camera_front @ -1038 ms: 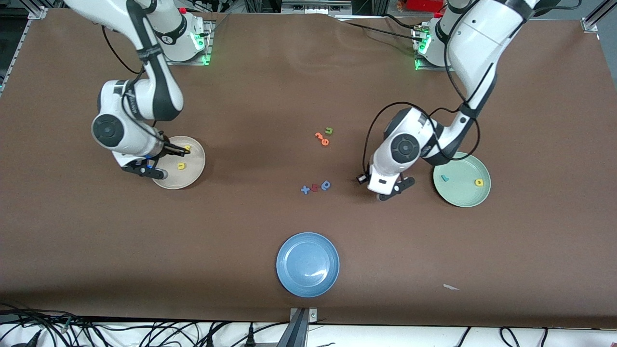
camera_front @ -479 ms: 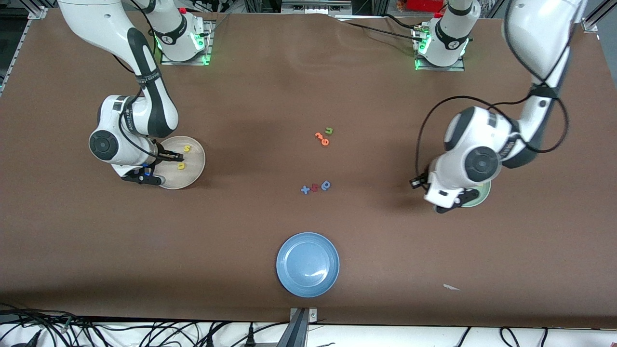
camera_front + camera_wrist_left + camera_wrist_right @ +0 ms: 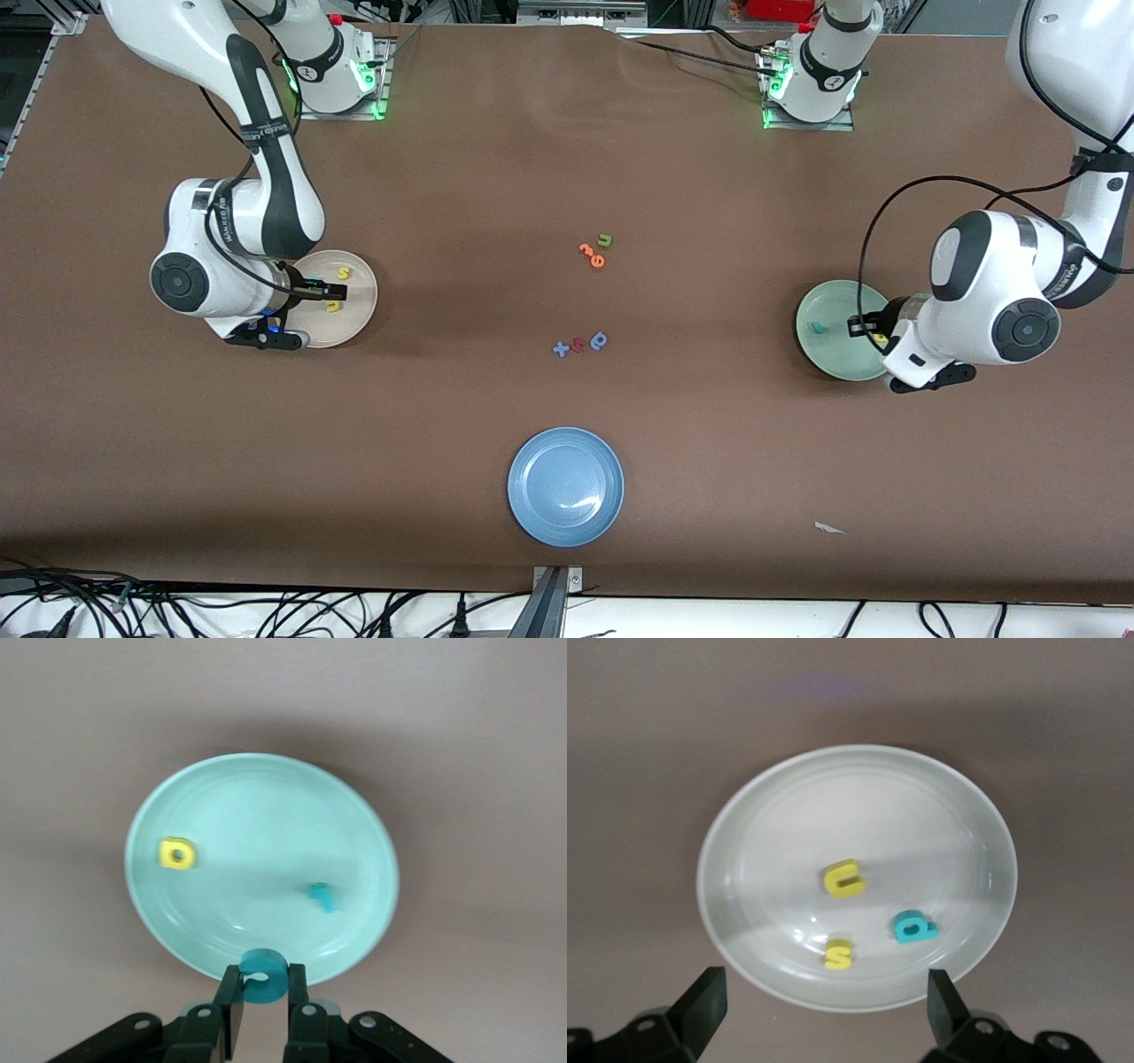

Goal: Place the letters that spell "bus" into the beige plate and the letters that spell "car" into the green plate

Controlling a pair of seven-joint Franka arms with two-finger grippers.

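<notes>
Wide brown matte table covering [image 3: 496, 159] filling the view, creasing slightly toward the bases; black cables [image 3: 266, 611] trailing along the white near edge; green indicator lights [image 3: 379, 108] glowing

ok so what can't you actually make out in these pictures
- Front view: the left arm covers part of the green plate; the left gripper's teal c doesn't show there.
- Front view: the right gripper covers the teal b on the beige plate.
- Front view: the loose letters mid-table are too small to read surely.
- Both wrist views: table edges and the blue plate are cut off.
</notes>
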